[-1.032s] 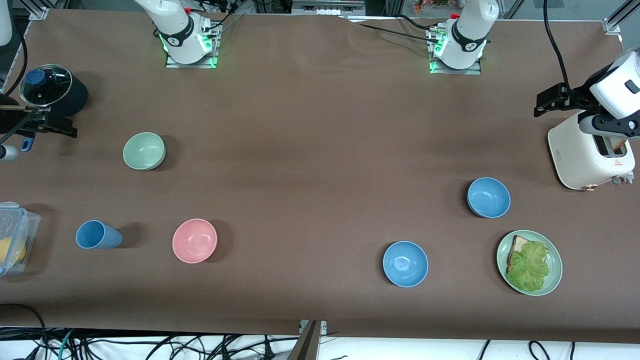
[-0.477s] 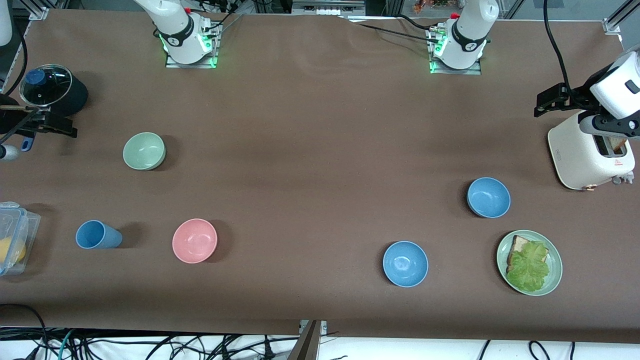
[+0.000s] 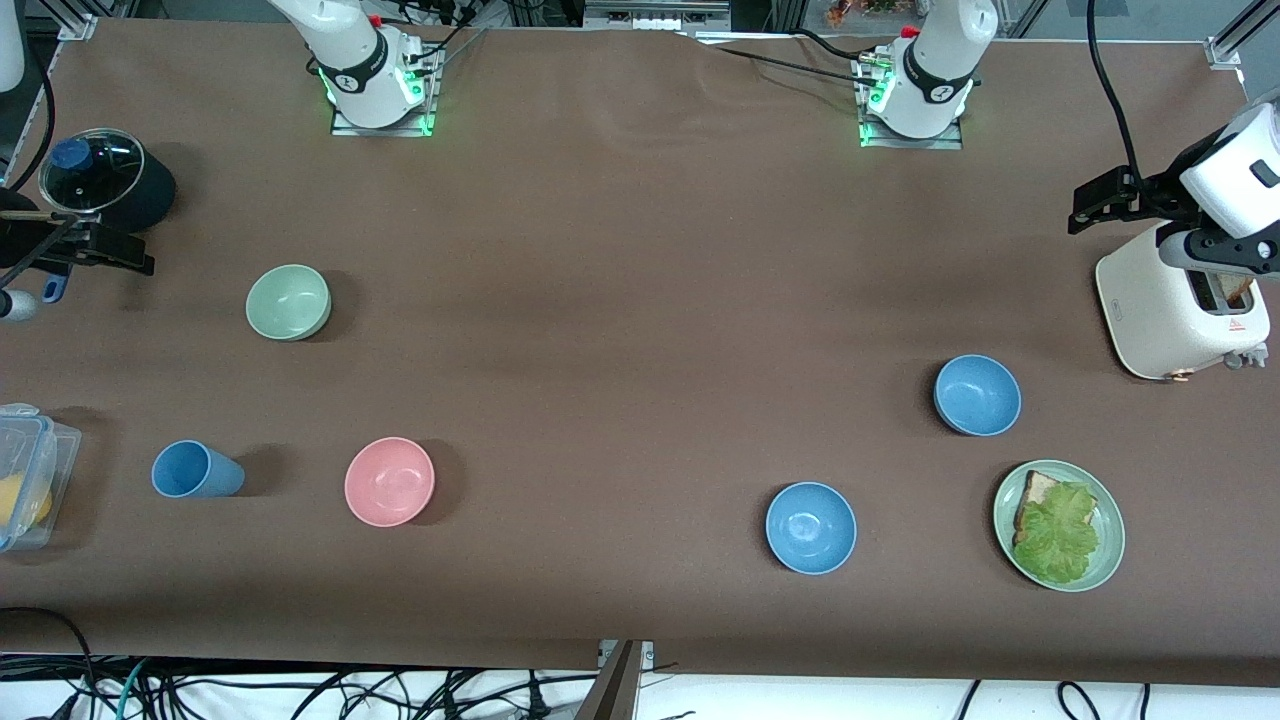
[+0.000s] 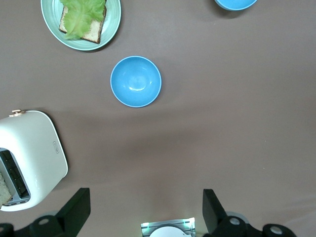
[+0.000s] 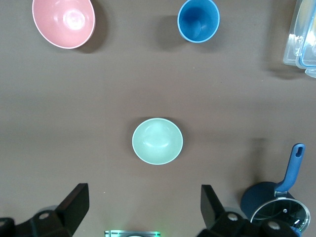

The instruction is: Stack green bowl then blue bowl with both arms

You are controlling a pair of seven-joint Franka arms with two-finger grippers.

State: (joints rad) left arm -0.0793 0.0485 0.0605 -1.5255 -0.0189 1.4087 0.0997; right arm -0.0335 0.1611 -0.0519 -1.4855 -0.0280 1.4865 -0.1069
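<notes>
— Start at the right arm's end of the table. Has anything changed since a second ago?

— Nothing I can see. The right gripper (image 5: 143, 187) hangs in the air by the lidded black pot (image 3: 98, 182), where it was, its two fingers set wide apart with nothing between them. The clear plastic box (image 3: 28, 470) sits at the table's edge as before.

— And the green bowl?

— The green bowl (image 3: 288, 302) stands upright on the brown table (image 3: 620, 300), not far from the right arm's base and in the same spot as earlier. Nearer the front camera are the blue cup (image 3: 196, 470) and, beside it, the pink bowl (image 3: 389, 481), neither shifted.

— Moving on toward the left arm's end?

— First the deeper-blue bowl (image 3: 811, 528), glossy inside. Then the blue bowl (image 3: 978, 395), paler, farther from the front camera and nearer the toaster (image 3: 1175, 310). Both are upright, well apart from each other, and unmoved. The green plate (image 3: 1104, 560) with bread and lettuce lies just beside the blue bowl, nearer the camera.

— The left gripper?

— The left gripper (image 4: 145, 192) is up over the table beside the toaster, fingers spread wide, holding nothing, unchanged from the earlier frames. Both arms wait.
</notes>
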